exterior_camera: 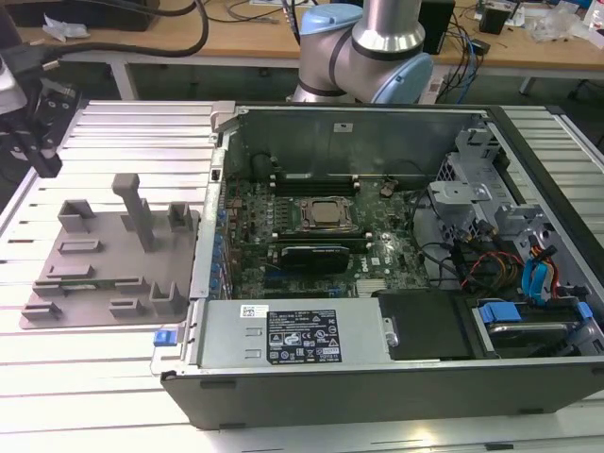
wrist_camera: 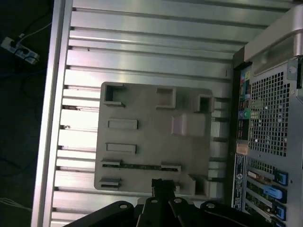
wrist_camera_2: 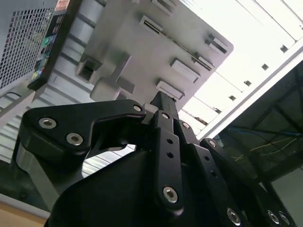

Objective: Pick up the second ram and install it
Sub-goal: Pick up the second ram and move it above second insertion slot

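Hovering my gripper (wrist_camera: 161, 183), jaws pressed together and empty, near the ram (wrist_camera: 141, 166) lying in the tray (wrist_camera: 142, 104).

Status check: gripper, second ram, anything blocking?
Gripper shut, empty, above gray fixture tray. Second ram lying in its tray slot, not gripped. Nothing seen blocking it.

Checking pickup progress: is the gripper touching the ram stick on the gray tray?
Apart. In the exterior view the gripper hangs clear of the ram stick, with tray surface between.
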Motion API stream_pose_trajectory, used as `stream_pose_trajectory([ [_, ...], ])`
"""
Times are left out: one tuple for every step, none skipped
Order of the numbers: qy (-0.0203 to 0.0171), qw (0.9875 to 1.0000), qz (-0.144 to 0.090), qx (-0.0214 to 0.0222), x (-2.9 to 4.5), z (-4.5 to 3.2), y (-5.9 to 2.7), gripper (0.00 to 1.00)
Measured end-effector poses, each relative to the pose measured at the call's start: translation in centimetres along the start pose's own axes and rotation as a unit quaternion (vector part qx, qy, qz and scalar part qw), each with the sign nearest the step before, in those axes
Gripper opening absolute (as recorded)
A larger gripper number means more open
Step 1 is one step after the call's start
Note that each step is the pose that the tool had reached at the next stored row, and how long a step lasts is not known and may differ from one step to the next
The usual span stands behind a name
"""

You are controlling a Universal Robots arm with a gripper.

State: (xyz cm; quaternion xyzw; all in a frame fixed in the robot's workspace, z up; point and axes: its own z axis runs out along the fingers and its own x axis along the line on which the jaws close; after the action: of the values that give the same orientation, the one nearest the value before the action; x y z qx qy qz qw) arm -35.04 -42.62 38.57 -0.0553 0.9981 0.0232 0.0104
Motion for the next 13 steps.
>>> stream_pose_trajectory([
  [0.0007, 0.9999, -0.014, -0.0003, 0.0, 0.0, 0.0, 0.08],
  [0.001, 0.9998, -0.021, -0.0005, 0.0, 0.0, 0.0, 0.08],
  [0.0012, 0.9997, -0.026, -0.0006, 0.0, 0.0, 0.0, 0.08],
  [0.0015, 0.9995, -0.033, -0.0007, 0.0, 0.0, 0.0, 0.08],
  [0.002, 0.999, -0.044, -0.001, 0.0, 0.0, 0.0, 0.08],
  [0.0027, 0.9982, -0.059, -0.0014, 0.0, 0.0, 0.0, 0.08],
  [0.0032, 0.9976, -0.07, -0.0016, 0.0, 0.0, 0.0, 0.08],
  [0.0036, 0.9968, -0.08, -0.0019, 0.0, 0.0, 0.0, 0.08],
  [0.0039, 0.9963, -0.086, -0.002, 0.0, 0.0, 0.0, 0.08],
  [0.0044, 0.9953, -0.097, -0.0023, 0.0, 0.0, 0.0, 0.08],
  [0.0049, 0.9941, -0.108, -0.0025, 0.0, 0.0, 0.0, 0.08],
  [0.0053, 0.9931, -0.117, -0.0027, 0.0, 0.0, 0.0, 0.08],
  [0.0056, 0.9924, -0.123, -0.0029, 0.0, 0.0, 0.0, 0.08],
])
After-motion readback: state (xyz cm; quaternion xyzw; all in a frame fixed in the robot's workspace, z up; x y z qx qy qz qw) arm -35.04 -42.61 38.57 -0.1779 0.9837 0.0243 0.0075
